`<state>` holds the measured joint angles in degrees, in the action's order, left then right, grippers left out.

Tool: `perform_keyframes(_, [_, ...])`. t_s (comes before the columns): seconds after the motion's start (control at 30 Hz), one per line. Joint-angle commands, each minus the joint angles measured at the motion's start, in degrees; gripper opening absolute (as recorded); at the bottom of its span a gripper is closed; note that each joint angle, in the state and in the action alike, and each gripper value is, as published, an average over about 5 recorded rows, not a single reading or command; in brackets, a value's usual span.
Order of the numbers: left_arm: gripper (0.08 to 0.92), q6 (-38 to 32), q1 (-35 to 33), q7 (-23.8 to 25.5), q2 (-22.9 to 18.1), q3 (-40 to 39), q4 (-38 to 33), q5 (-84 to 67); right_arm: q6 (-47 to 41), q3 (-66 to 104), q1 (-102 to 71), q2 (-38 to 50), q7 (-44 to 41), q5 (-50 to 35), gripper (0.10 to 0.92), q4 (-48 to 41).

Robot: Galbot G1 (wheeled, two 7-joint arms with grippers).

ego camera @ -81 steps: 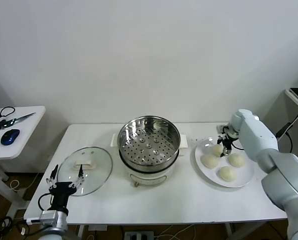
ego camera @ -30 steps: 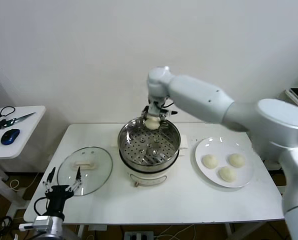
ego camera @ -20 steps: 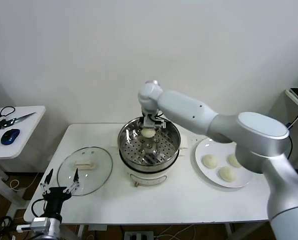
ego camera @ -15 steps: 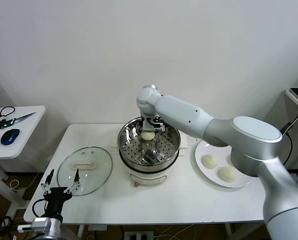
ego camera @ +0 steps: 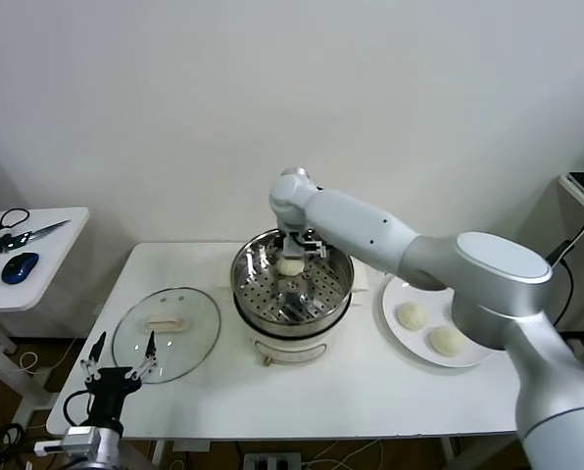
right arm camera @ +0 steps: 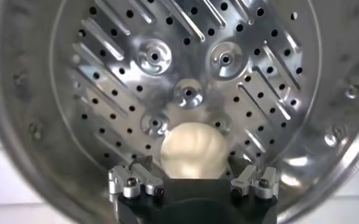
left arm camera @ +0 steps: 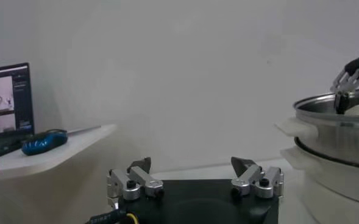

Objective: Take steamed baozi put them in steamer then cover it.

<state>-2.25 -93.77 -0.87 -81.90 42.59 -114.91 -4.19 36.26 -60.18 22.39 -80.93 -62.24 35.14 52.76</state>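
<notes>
The white rectangular surface (ego camera: 370, 392) fills the lower middle of the head view. At its centre stands the round shiny stainless-steel steamer (ego camera: 292, 282) with a perforated bottom, on a white cooker base. To the lower left lies the round clear glass cover (ego camera: 167, 334) with its white rectangular handle, flat on the surface and well apart from the steamer. To the right sits a flat white plate (ego camera: 473, 357) partly hidden by the right arm; two cream-white steamed baozi (ego camera: 411, 315) show on it.

The right gripper (ego camera: 292, 257) reaches from the right of the frame over the far rim and down inside the steamer, its fingers (right arm camera: 133, 180) open either side of one cream-white round baozi (right arm camera: 193, 151). In the right wrist view the bun sits directly below the gripper, near the centre bosses of the perforated floor; whether it touches the floor cannot be told. Being round, it has no long axis to align, so the coming move, as I judge it, turns only on lifting the open fingers clear of it.

Against the frame half a second earlier, the right arm and bun have barely shifted, a little lower in the basket; a second ago the bun was above the far rim.

The left gripper (ego camera: 116, 371), at the lower left corner near the cover, is parked with fingers spread apart and empty.
</notes>
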Motion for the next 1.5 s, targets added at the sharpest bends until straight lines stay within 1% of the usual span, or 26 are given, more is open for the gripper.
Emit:
perform_keyframes(0.03, [0.823, 0.21, 0.02, -0.05, 0.05, -0.08, -0.48, 0.14, -11.10, -4.92, 10.96, 13.82, 1.34, -17.78, 0.823, 12.85])
perform_keyframes(0.1, [0.823, 0.26, -0.01, -0.06, 0.11, -0.11, -0.64, 0.17, -19.22, -8.40, 14.24, 19.04, 3.91, -25.56, 0.823, 16.08])
perform_keyframes(0.17, [0.823, 0.28, -0.15, -0.06, 0.12, -0.19, -0.87, 0.20, -29.65, -13.42, 17.46, 24.33, 5.11, -36.35, 0.823, 19.41])
perform_keyframes(0.27, [0.823, 0.27, -0.39, -0.06, 0.11, -0.40, -1.26, 0.27, -42.76, -18.56, 19.88, 31.43, 4.14, -48.44, 0.823, 22.60])
perform_keyframes(0.37, [0.823, 0.38, -0.35, -0.06, -0.03, -0.75, -1.46, 0.44, -49.39, -19.01, 18.28, 37.34, 2.68, -54.53, 0.823, 23.08])
perform_keyframes(0.47, [0.823, 0.53, -0.15, -0.07, -0.27, -1.08, -1.57, 0.77, -53.04, -17.33, 13.82, 42.05, 1.66, -57.90, 0.823, 22.44])
perform_keyframes(0.6, [0.823, 0.58, -0.38, -0.05, -0.23, -1.15, -1.97, 0.95, -53.79, -15.64, 7.24, 45.15, 0.36, -57.10, 0.823, 20.28])
perform_keyframes(0.77, [0.823, 0.35, -1.49, -0.06, 0.11, -0.41, -2.28, 0.35, -52.42, -7.90, -3.30, 45.32, -0.72, -50.26, 0.823, 15.21])
perform_keyframes(0.93, [0.823, 0.19, -2.15, -0.09, 0.32, 0.36, -2.04, 0.09, -49.68, 0.87, -13.02, 41.73, -1.09, -43.98, 0.823, 7.70])
perform_keyframes(1.1, [0.823, 0.25, -2.11, -0.11, 0.08, 0.58, -1.74, 0.26, -48.46, 4.86, -18.25, 37.14, -1.10, -40.47, 0.823, 2.09])
perform_keyframes(1.3, [0.823, 0.20, -2.23, -0.19, -0.21, 0.87, -1.12, 0.42, -45.37, 8.42, -21.10, 31.88, -0.83, -37.52, 0.823, -5.07])
perform_keyframes(1.5, [0.823, 0.01, -2.22, -0.18, -0.21, 1.06, -0.34, 0.52, -43.59, 10.28, -21.40, 27.84, -0.80, -36.49, 0.823, -9.91])
